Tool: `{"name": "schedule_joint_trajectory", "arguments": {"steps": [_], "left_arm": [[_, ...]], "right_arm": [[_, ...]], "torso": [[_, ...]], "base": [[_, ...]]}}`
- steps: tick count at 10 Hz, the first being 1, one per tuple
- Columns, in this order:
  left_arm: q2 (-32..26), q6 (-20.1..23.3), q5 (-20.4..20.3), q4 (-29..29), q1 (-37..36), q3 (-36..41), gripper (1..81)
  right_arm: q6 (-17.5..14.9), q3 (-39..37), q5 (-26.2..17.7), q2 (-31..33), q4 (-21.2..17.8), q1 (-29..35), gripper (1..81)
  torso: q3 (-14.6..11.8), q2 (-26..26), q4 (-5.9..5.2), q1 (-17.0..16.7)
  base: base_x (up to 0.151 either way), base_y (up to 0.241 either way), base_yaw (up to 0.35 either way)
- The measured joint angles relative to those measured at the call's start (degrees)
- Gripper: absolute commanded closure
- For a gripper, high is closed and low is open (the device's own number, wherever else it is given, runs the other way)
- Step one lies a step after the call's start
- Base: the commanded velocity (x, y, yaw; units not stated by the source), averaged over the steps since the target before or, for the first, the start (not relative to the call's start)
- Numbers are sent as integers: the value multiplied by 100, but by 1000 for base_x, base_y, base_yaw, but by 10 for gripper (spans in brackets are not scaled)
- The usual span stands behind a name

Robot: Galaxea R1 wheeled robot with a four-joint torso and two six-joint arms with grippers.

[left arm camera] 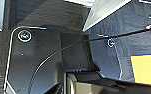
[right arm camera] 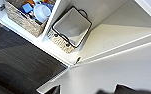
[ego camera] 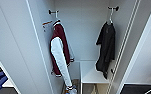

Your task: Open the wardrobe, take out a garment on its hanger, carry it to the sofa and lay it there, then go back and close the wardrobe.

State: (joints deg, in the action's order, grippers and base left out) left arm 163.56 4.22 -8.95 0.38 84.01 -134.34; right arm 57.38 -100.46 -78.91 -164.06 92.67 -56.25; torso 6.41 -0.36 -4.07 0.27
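The wardrobe (ego camera: 23,50) stood open. The black garment (ego camera: 106,48) hung at upper right on its hanger (ego camera: 111,17) from a peg, clear of the maroon jacket (ego camera: 59,48) at centre left. I couldn't tell either gripper's state.

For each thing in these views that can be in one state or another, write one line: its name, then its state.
Wardrobe: doors open, inside showing.
Black garment: hanging limp on its hanger from a peg.
Maroon jacket: hanging from another peg.
Low shelf: bare.
Woven basket: full of small items.
White bin: empty.
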Motion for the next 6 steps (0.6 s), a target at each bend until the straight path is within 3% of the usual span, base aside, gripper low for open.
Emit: {"name": "schedule_joint_trajectory", "arguments": {"steps": [3, 6], "left_arm": [[-9, 0, 0, 72, 0, -4, 10], [9, 0, 0, 105, -2, -6, 10]], "right_arm": [[408, -400, -282, 56, 29, -166, 10], [563, -389, -356, 428, -166, -169, 10]], "torso": [[0, 0, 0, 0], [0, 0, 0, 0]], "base": [[0, 0, 0], [0, 0, 0]]}}
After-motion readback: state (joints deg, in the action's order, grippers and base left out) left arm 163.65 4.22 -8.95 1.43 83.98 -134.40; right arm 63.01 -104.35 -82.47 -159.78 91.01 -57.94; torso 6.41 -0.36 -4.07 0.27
